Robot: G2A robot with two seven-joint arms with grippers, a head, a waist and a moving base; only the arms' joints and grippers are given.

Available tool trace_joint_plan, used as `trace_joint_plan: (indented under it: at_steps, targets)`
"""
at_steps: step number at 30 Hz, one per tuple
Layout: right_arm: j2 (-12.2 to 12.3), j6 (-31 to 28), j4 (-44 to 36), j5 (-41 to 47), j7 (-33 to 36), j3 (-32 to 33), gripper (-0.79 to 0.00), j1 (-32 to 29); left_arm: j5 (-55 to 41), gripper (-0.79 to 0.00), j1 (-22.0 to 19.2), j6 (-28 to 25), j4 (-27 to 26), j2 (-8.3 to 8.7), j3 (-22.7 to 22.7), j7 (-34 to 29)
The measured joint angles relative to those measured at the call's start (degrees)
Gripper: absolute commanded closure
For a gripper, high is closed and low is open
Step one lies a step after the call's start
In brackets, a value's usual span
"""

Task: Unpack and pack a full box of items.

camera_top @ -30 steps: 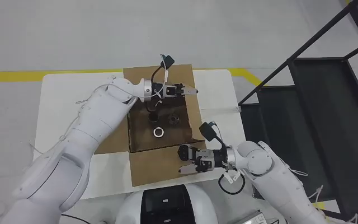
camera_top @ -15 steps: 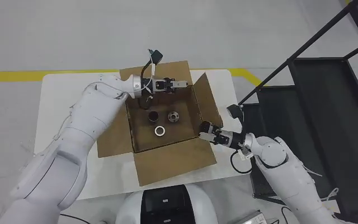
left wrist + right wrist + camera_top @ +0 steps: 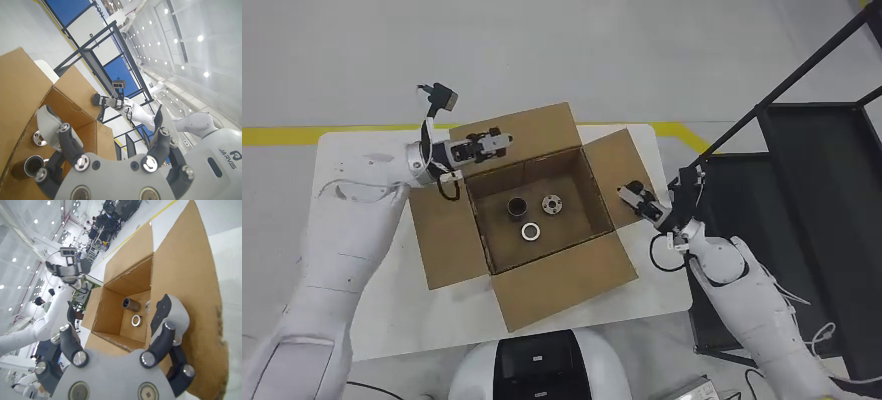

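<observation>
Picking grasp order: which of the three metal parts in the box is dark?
The hollow cylinder; the flanged piece beside it and the flat ring are bright silver.

Open box (image 3: 557, 285) on white table (image 3: 638, 150)

Bright, even light falls from round ceiling lamps (image 3: 200, 38) high beyond the left gripper (image 3: 102, 113), glaring white there and leaving soft shade inside the box (image 3: 447, 235) beneath it, while both wrist views bend straight lines near their edges.
</observation>
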Motion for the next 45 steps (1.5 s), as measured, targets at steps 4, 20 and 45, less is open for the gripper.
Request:
trace_joint_plan:
  at_steps: [4,20,45]
  targets:
    - [-0.8,3.9,1.2,-4.0,-1.2,-3.5,-0.785,2.3,2.5,-0.785,9.9,5.0,-12.8,2.42,-8.1,1.5]
    - [-1.4,7.0,-3.2,-8.8,2.5,-6.7,-0.785,0.7,3.2,-0.785,19.1,7.7,-23.8,4.81,-17.6,2.7]
    - [-4.7,24.2,-19.6,-48.5,5.7,-24.9,-0.785,9.2,-0.4,-0.785,20.9,15.0,-18.7,6.79,-18.0,-10.2]
